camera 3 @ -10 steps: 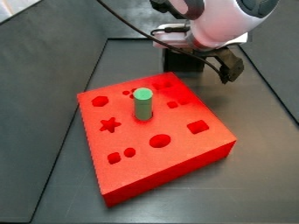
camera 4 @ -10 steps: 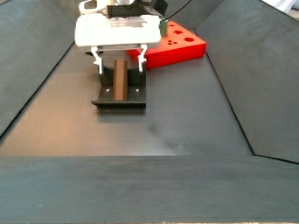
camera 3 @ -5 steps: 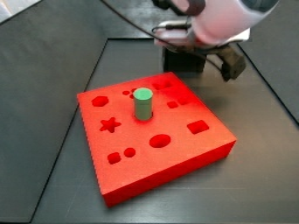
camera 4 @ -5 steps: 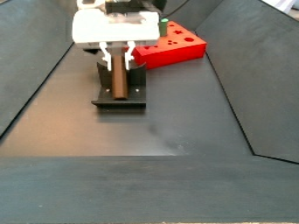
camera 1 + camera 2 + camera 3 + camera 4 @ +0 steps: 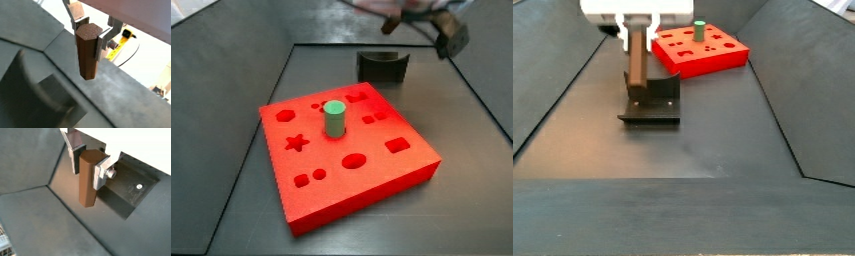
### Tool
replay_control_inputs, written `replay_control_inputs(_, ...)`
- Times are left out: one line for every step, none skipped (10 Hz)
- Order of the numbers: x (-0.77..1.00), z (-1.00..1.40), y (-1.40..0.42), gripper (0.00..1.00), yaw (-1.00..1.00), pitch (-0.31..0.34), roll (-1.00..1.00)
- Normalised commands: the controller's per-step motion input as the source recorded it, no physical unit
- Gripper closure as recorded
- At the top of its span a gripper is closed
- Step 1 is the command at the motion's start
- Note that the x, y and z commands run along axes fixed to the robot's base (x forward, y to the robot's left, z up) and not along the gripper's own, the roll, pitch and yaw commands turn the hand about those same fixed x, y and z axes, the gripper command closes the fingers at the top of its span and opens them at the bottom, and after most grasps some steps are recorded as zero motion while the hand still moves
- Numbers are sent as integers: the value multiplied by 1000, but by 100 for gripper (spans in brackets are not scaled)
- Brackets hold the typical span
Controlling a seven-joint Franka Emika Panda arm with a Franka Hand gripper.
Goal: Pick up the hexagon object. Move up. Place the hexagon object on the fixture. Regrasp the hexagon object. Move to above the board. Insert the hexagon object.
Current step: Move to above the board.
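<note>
The hexagon object (image 5: 636, 60) is a long dark brown bar held at a slant. My gripper (image 5: 637, 35) is shut on its upper end, with the bar's lower end just above the fixture (image 5: 651, 108). In both wrist views the silver fingers clamp two flat sides of the bar (image 5: 87, 55) (image 5: 87, 185), the gripper (image 5: 92, 32) (image 5: 89, 165) at its top. In a side view the gripper (image 5: 432, 15) is a blur at the upper edge, over the dark fixture (image 5: 381, 67), whose U-notch is bare. The red board (image 5: 372, 175) (image 5: 720, 60) lies beside it.
A green round-topped peg (image 5: 333, 118) (image 5: 700, 27) stands upright in a hole of the board. Sloped dark walls (image 5: 553, 90) border the floor on both sides. The fixture's base plate with a screw (image 5: 139, 186) lies under the bar.
The gripper has risen with the brown bar, lifting it off the fixture, which now stands bare. The board and the green peg have not moved.
</note>
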Motion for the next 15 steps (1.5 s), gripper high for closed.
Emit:
replay_control_inputs(43, 1000, 124, 100, -191, 89, -43)
replay_control_inputs(36, 1000, 120, 100, -136, 133, -44)
replay_control_inputs(30, 1000, 115, 100, -93, 163, -44)
replay_control_inputs(25, 1000, 103, 100, -36, 188, -41)
replay_control_inputs(20, 1000, 95, 100, -8, 196, -40)
replay_control_inputs(18, 1000, 77, 100, 46, 198, -45)
replay_control_inputs(25, 1000, 67, 100, 80, 195, -45)
replay_control_inputs(31, 778, 35, 100, 114, 187, -49)
replay_control_inputs(32, 661, 21, 100, 128, 180, -48)
replay_control_inputs(32, 419, 1, 100, 148, 155, -41)
replay_control_inputs(29, 305, -6, 100, 154, 143, -38)
replay_control_inputs(-544, 153, -1000, 100, 12, 48, -1000)
replay_control_inputs(-549, 154, -1000, 100, 11, 37, -1000)
replay_control_inputs(-570, 162, -1000, 100, 14, 19, -1000)
replay_control_inputs(-579, 152, -1000, 100, 13, 11, -1000)
